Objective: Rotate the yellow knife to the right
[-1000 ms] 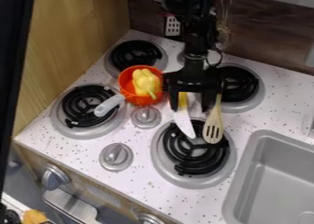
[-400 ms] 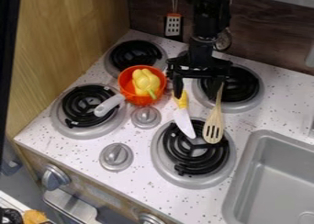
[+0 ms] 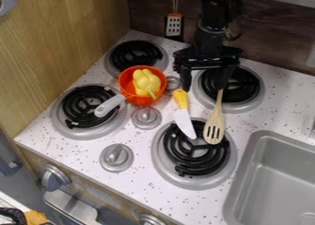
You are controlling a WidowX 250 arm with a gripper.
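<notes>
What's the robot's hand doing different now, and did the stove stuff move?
The hand moved back toward the wall and a bit to the picture's right, uncovering the knife's yellow handle. It is open. The knife, slotted wooden spatula and orange pan stayed put.

Dark panelled back wall (image 3: 271, 32) — pale wooden side panel (image 3: 67, 30)

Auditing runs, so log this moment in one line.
claw: open, near knife handle | yellow-handled knife: blade tip over burner | wooden slotted spatula: beside knife
</notes>
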